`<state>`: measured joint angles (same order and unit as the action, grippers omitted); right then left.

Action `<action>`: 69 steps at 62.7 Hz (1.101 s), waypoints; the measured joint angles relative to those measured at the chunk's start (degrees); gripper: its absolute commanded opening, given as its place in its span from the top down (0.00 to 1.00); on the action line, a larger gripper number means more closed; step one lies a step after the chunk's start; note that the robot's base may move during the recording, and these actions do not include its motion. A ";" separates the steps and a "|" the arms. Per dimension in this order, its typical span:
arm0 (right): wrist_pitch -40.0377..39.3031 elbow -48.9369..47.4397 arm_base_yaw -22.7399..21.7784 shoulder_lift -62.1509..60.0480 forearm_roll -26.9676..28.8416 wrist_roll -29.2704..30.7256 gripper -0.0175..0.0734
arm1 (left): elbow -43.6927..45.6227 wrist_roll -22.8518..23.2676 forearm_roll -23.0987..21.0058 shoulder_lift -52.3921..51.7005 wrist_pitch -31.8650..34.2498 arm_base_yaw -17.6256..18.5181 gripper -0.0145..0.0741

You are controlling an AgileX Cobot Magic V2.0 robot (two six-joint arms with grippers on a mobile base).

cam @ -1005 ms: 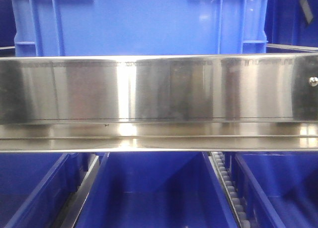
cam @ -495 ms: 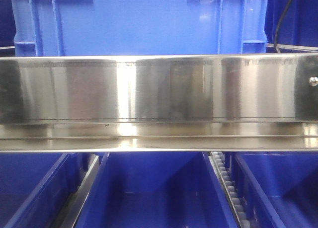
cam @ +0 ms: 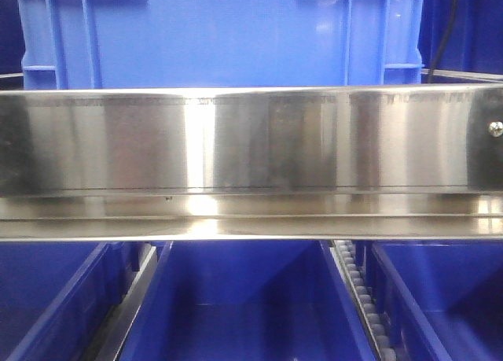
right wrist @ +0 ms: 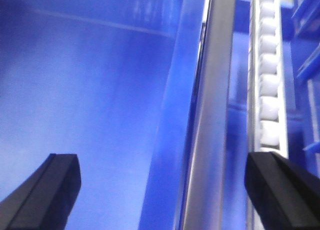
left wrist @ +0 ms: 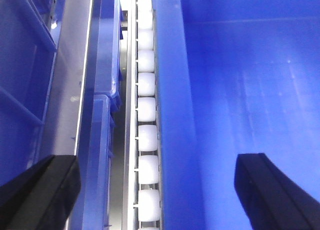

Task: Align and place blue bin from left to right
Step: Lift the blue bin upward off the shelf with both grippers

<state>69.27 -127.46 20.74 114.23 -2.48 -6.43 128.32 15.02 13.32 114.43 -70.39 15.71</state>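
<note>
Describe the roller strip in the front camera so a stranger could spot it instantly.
Start at the wide steel rail across the front view and look below it. The roller strip runs between the middle bin and the right bin; unlike the smooth metal divider left of the middle bin, it carries a row of small pale rollers.

Steel rail hides blue bin base

A rail spans the front view from 9 to 3 o'clock. Behind it, at 12, stands the upper bin. Below lie a left bin at 7, a middle bin at 6 and a right bin at 5 (a roller track runs between the last two).
</note>
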 measured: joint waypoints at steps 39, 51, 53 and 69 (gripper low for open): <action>-0.17 0.00 0.00 0.84 -0.15 -0.97 0.89 | 0.00 0.14 -2.27 0.00 -0.02 0.00 0.85; 1.15 0.00 0.00 -0.42 -0.03 -0.97 0.89 | -0.13 0.14 -2.72 -0.75 -0.66 0.00 0.85; 1.59 0.23 0.00 -0.90 0.19 -0.97 0.89 | -0.25 0.14 -2.98 -1.20 -1.20 0.00 0.85; 3.91 0.49 0.11 -7.82 1.64 -1.61 0.89 | -0.60 0.27 -4.25 -8.52 -2.42 0.30 0.85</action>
<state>73.19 -126.97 20.85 106.41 -0.84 -8.04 127.73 15.29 9.07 105.91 -72.81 16.01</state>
